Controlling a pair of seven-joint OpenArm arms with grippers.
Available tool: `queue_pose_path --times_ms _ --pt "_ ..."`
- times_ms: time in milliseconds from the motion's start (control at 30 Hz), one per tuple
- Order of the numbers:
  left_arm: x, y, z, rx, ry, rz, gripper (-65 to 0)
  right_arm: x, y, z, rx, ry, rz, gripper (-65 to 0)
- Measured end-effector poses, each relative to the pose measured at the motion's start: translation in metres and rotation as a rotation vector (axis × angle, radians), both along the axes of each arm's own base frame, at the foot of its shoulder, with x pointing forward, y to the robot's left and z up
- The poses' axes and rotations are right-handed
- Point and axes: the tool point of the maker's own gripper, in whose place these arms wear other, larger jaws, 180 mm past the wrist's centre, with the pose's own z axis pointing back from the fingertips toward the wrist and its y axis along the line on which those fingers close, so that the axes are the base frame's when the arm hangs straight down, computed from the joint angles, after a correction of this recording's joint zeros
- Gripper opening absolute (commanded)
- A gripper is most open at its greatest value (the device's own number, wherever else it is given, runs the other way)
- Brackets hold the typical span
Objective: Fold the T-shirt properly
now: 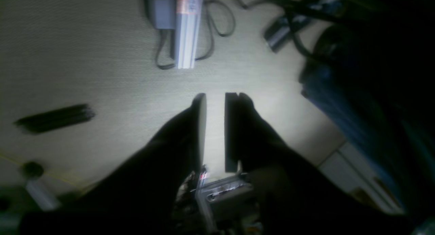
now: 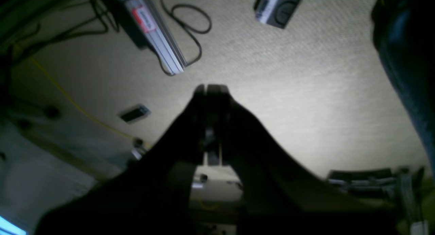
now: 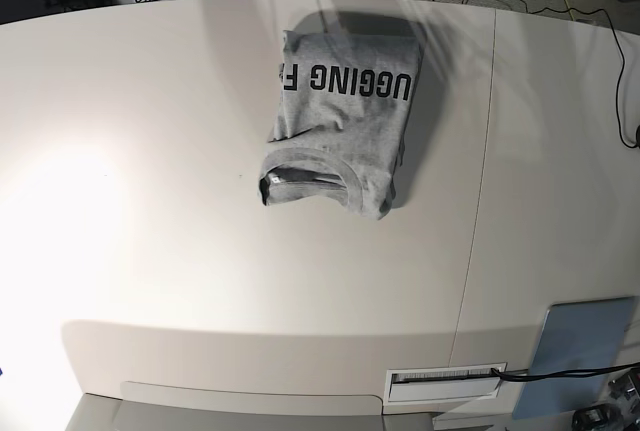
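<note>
The heather-grey T-shirt [image 3: 340, 121] lies folded into a compact rectangle at the far middle of the white table [image 3: 180, 251]. Black block lettering runs across its far part and the ribbed neck [image 3: 305, 176] faces the near side. Neither gripper shows in the base view. In the left wrist view my left gripper [image 1: 217, 95] is open and empty, with a clear gap between its fingers, over carpeted floor. In the right wrist view my right gripper [image 2: 208, 88] is shut with nothing in it, also over floor. The shirt shows in neither wrist view.
A seam [image 3: 485, 151] crosses the table right of the shirt. A blue-grey panel [image 3: 580, 351] and a slot [image 3: 445, 379] sit at the near right edge. Both wrist views show an aluminium rail [image 1: 187, 27] and cables [image 2: 190, 20] on the floor, and blue fabric [image 1: 340, 102] at the right.
</note>
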Motion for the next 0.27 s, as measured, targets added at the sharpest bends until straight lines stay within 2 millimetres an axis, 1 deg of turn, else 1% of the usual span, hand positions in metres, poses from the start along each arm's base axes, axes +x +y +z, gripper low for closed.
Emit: queue_pose_path --times_ms 100,167,200,267 --pt "0.012 -0.009 -0.009 0.053 0.013 -0.009 -53.3 0.016 0.014 -0.009 0.039 -0.008 0.097 -65.0" --pt "0.008 -0.018 -0.011 0.048 0.05 -0.016 -53.3 0.02 0.025 -0.013 0.067 0.005 0.165 -65.0" --pt "0.005 -0.021 -0.011 0.042 0.064 -0.02 -53.3 0.019 0.031 -0.014 0.081 0.017 0.2 -65.0" --pt "-0.001 -0.026 -0.011 0.032 0.083 -0.016 -53.3 0.015 0.036 -0.019 0.063 0.044 0.243 -65.0"
